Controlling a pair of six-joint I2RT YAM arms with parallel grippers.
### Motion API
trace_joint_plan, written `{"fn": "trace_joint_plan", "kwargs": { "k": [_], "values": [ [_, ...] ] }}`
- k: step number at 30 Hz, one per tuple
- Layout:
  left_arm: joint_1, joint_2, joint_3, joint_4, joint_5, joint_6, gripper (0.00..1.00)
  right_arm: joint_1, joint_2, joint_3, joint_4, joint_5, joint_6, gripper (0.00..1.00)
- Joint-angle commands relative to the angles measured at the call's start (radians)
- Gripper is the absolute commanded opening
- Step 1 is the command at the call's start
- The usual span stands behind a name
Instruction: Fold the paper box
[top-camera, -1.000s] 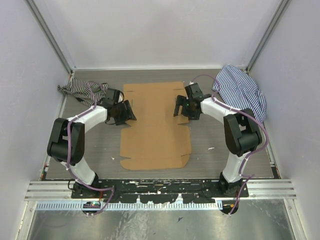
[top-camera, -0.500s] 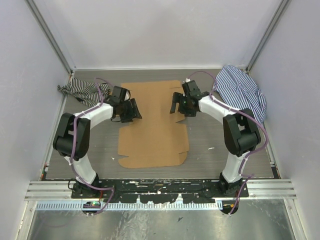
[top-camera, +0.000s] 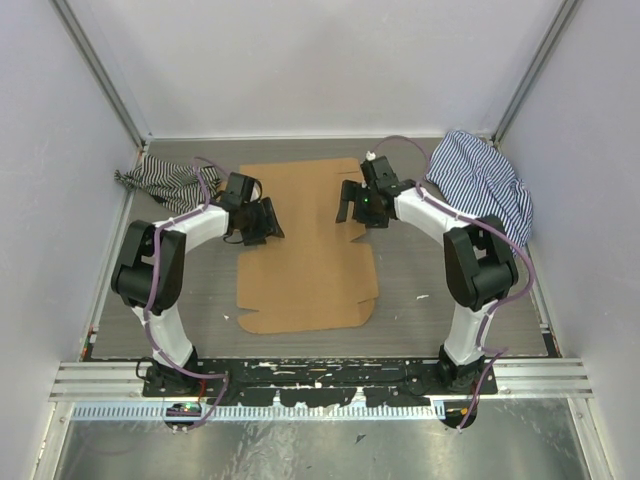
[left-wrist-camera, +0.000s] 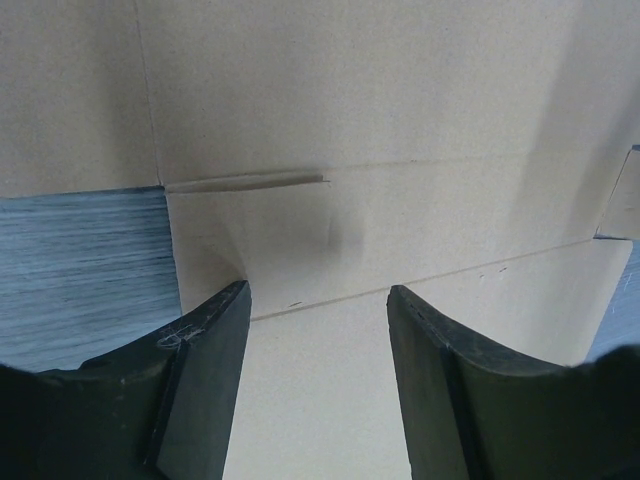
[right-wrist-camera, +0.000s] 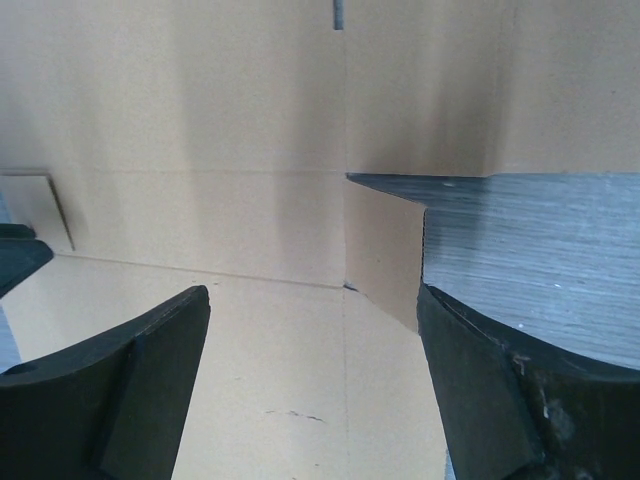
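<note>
Item: paper box (top-camera: 308, 250), plain brown corrugated sheet, die-cut with flaps and slits. It is lying unfolded and flat at the middle of the grey counter (top-camera: 420, 270), between the two arms, with its far edge pointing toward the back wall and its near edge facing the arm bases.

Item: left tool (top-camera: 262, 222). It is hovering at the sheet's left edge, where the outline is stepping inward. Its jaws are standing apart and gripping nothing. In the left wrist view both dark fingers (left-wrist-camera: 205, 380) are framing bare cardboard, a short slit and crease lines are running ahead of them, and grey counter is showing at the left of the notch.

Item: right tool (top-camera: 352, 205). It is hovering at the sheet's right edge, across from the left one. It is released wide and holding nothing. In the right wrist view the fingers (right-wrist-camera: 130, 390) are spreading over cardboard, with a stepped cut-out exposing counter on the right.

Item: striped cloth, dark stripes (top-camera: 160, 178), lying bunched at the far left corner of the counter.

Item: striped cloth, blue and white (top-camera: 480, 185), lying heaped at the far right corner, beside the right arm
</note>
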Motion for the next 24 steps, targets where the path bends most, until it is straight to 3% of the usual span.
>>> {"fn": "trace_joint_plan", "kwargs": {
  "k": [1,24],
  "values": [
    [-0.004,0.049,0.0,0.02,0.004,-0.008,0.64,0.05,0.019,0.072,0.048,-0.076,0.001,0.89],
    [-0.004,0.064,-0.035,0.024,0.033,-0.009,0.63,0.083,0.215,0.107,0.113,-0.095,0.025,0.87]
  ]
}}
